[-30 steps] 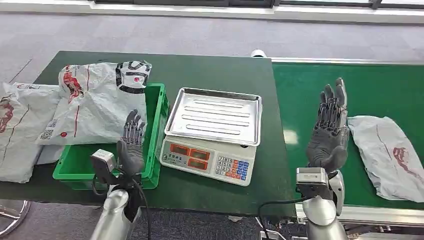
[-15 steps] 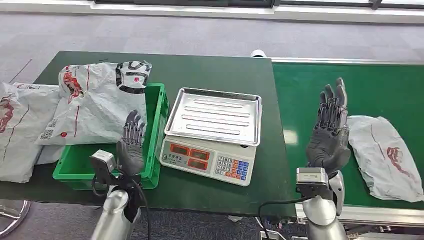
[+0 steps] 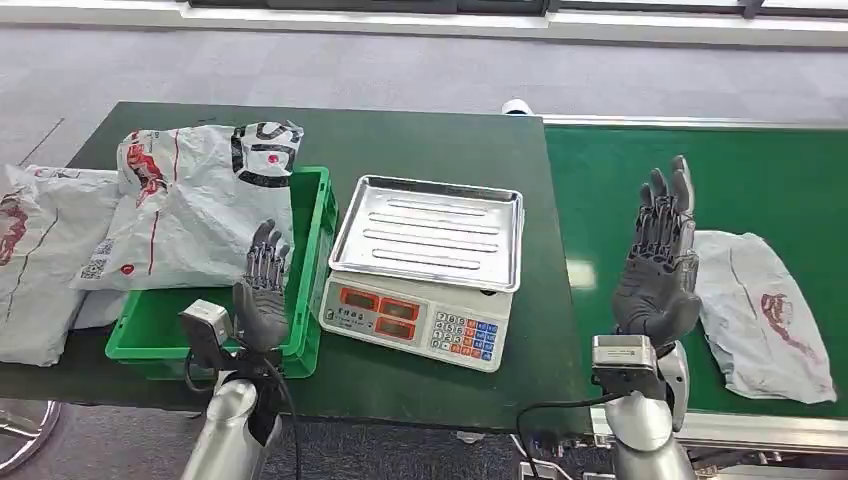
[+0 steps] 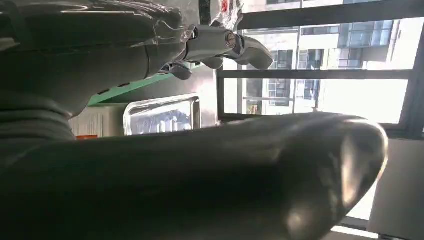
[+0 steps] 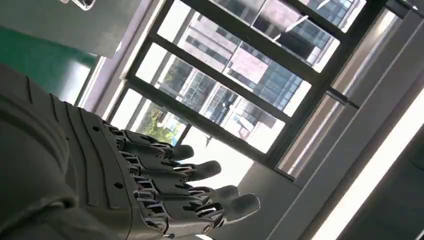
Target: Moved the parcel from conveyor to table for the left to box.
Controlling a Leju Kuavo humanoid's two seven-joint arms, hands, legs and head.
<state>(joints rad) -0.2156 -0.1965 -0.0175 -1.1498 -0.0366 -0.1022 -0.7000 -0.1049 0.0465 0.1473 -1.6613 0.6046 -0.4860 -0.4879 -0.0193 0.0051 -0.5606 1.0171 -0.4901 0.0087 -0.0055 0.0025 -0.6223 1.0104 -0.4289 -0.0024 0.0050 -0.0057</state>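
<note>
Fingers (image 3: 660, 215) of right hand (image 3: 655, 270) straight, apart, empty, raised over conveyor (image 3: 760, 170). Parcel (image 3: 765, 315) flat on belt at 3 o'clock, near edge partly hidden behind hand. Left hand (image 3: 262, 290) released, covering rim of box (image 3: 316, 215).

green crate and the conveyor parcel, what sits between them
In the head view, the scale with its steel tray stands between the crate and the parcel, and the raised right hand stands just beside the parcel.
</note>
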